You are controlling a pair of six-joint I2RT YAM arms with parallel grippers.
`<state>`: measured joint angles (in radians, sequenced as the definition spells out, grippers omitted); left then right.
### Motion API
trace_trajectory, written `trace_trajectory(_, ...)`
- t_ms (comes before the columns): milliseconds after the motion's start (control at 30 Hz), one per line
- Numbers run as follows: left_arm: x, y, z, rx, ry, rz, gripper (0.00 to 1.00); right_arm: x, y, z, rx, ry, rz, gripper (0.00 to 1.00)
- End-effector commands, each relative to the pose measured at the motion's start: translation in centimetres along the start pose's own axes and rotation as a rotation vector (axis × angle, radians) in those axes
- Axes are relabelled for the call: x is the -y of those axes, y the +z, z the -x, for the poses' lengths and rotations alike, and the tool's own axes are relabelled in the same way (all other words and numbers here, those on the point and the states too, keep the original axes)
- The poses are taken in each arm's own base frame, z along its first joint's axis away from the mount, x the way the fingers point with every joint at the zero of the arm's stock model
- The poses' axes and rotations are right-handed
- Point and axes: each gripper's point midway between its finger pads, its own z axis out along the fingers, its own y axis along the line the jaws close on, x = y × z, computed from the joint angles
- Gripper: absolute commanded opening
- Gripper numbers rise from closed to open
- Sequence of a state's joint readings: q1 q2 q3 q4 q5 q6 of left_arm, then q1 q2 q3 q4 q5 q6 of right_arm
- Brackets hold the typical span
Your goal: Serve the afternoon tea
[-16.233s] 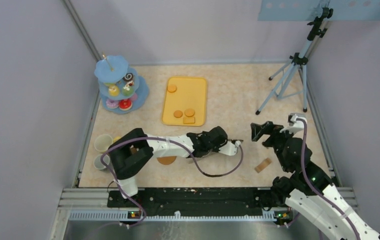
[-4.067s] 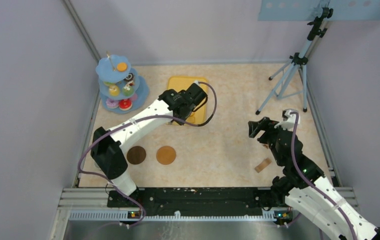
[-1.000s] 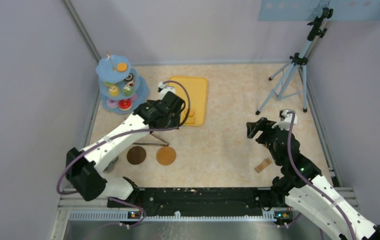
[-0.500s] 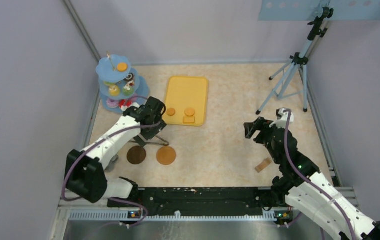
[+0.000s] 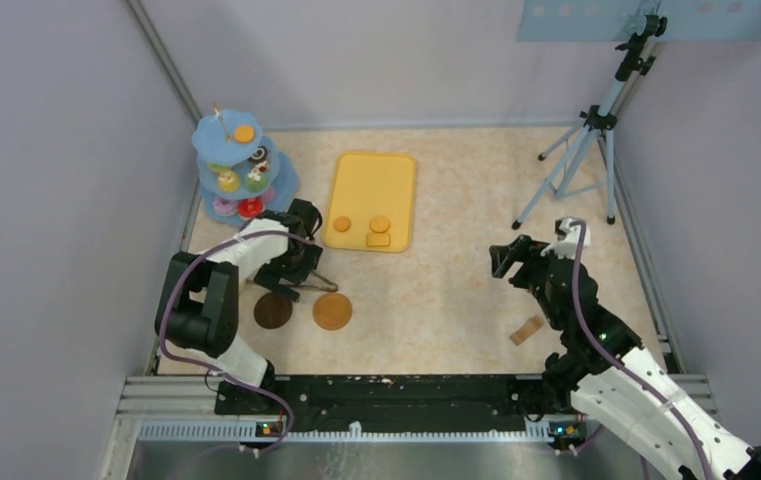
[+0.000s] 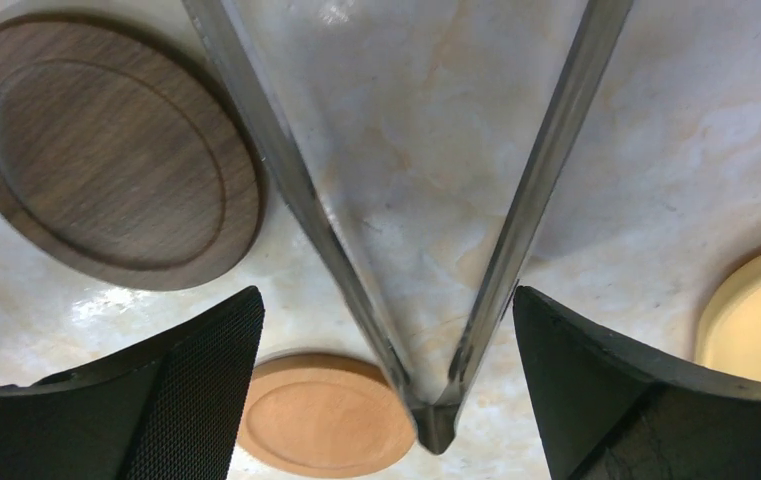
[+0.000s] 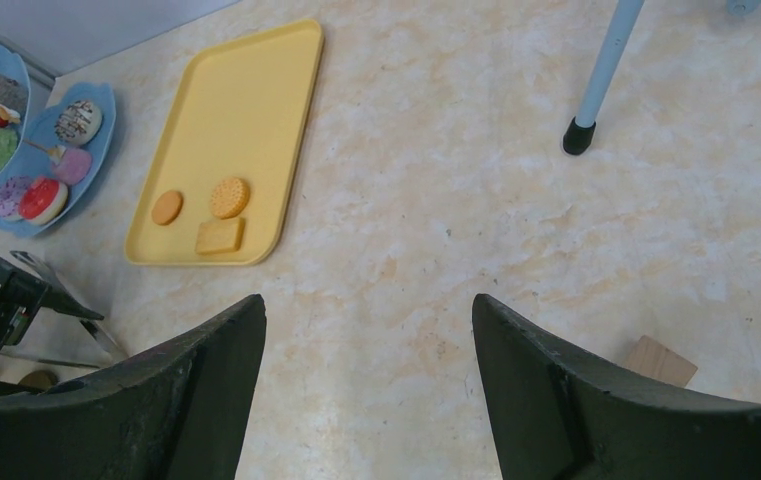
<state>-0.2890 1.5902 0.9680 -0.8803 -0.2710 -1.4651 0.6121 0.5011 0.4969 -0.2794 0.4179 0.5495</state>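
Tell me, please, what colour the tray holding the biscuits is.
The tray is yellow, clearest in the top external view.

No legible text, label, brand, number or sign appears in any view. The flat yellow plastic tray [image 5: 371, 190] and the round dark-brown wooden coaster [image 6: 106, 170] carry no markings.

Long metal tongs [image 6: 531, 200] spread in a V inside the wide gap of the left tool [image 6: 388, 298], hinge end nearest the wrist. A small wooden block [image 7: 661, 360] sits on the desk [image 7: 436, 220] just right of the right tool [image 7: 368, 305]. A yellow tray [image 7: 246, 100] and a tripod foot [image 7: 578, 135] lie farther ahead of it.
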Motion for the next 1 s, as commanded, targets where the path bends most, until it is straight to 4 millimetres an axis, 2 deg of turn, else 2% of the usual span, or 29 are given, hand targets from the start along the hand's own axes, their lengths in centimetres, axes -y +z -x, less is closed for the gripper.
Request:
trace_trajectory(0,1.5,0.6,1.0,0.033,-0.086,-0.052,0.99,0.3,-0.1,0.7,0.031,0.001,-0.012,0.74)
trace_trajectory(200,1.9,1.8,1.8,0.051,-0.142,-0.054,0.96,-0.1,0.1,0.7,0.024,0.002,-0.002,0.74)
trace_trajectory(433,2.2,1.5,2.1,0.061,-0.134,-0.069,0.77,0.1,0.0,0.7,0.025,0.001,-0.009,0.74)
trace_trajectory(533,1.9,0.8,2.0,0.057,-0.124,-0.08,0.66,0.1,-0.1,0.8,0.027,0.004,-0.007,0.74)
trace_trajectory(667,1.6,-0.6,1.8,0.042,-0.117,-0.12,0.58,0.0,0.0,0.7,0.028,0.009,-0.004,0.74)
trace_trajectory(967,2.0,-4.5,0.7,0.011,-0.07,-0.235,0.54,-0.1,0.1,0.6,0.023,0.016,0.001,0.74)
